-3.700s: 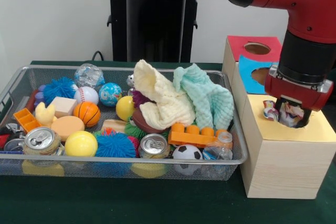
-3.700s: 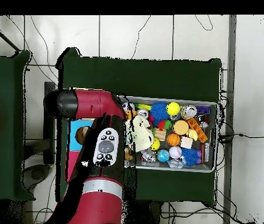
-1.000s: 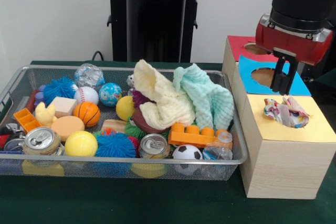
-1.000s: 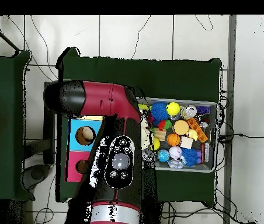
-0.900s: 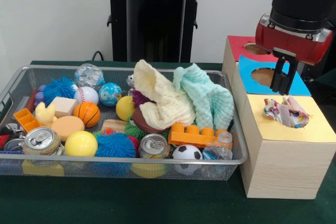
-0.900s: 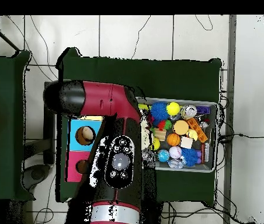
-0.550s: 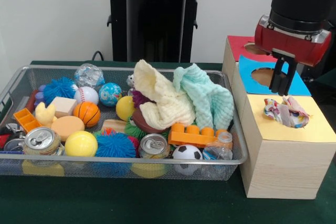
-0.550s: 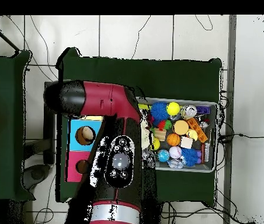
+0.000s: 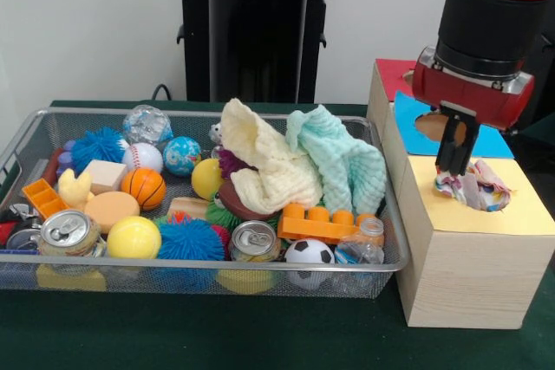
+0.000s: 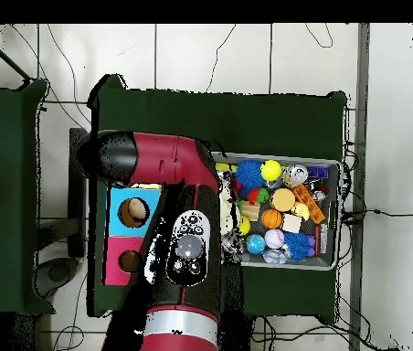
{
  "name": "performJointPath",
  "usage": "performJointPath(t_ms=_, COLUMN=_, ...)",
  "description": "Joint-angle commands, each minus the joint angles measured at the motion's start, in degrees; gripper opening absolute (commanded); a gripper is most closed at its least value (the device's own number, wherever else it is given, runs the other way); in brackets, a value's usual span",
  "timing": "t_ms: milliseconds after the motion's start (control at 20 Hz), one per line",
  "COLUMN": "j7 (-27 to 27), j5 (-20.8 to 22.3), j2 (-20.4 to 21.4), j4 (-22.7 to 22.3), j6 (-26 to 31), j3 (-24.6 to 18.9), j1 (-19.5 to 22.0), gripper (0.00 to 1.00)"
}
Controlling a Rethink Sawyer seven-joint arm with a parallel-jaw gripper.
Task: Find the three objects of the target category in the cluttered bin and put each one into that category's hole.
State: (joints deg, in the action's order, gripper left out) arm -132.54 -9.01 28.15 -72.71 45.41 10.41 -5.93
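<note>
Arm stands vertically above wooden box (image 9: 473, 257); gripper (image 9: 455, 149) hangs just over box's yellow top, beside patterned cloth (image 9: 473, 186) bunched in yellow-top hole. Jaws: nothing gripped; closed together. Yellow cloth (image 9: 264, 162) and mint cloth (image 9: 342, 162) lie in wire bin (image 9: 381, 262), left of box.
</note>
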Motion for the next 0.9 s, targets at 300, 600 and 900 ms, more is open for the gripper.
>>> performJointPath(t_ms=300, j7=-8.1, j5=-0.4, j2=-0.9, j4=-9.3, j6=-4.5, j3=-1.8, j1=1.6, gripper=0.00)
performJointPath(t_ms=600, j7=-7.4, j5=-0.5, j2=-0.1, j4=-10.4, j6=-4.0, j3=-1.8, j1=2.0, gripper=0.00)
performJointPath(t_ms=900, j7=-6.8, j5=-2.7, j2=0.1, j4=-11.7, j6=-3.3, j3=-4.6, j1=2.4, gripper=0.00)
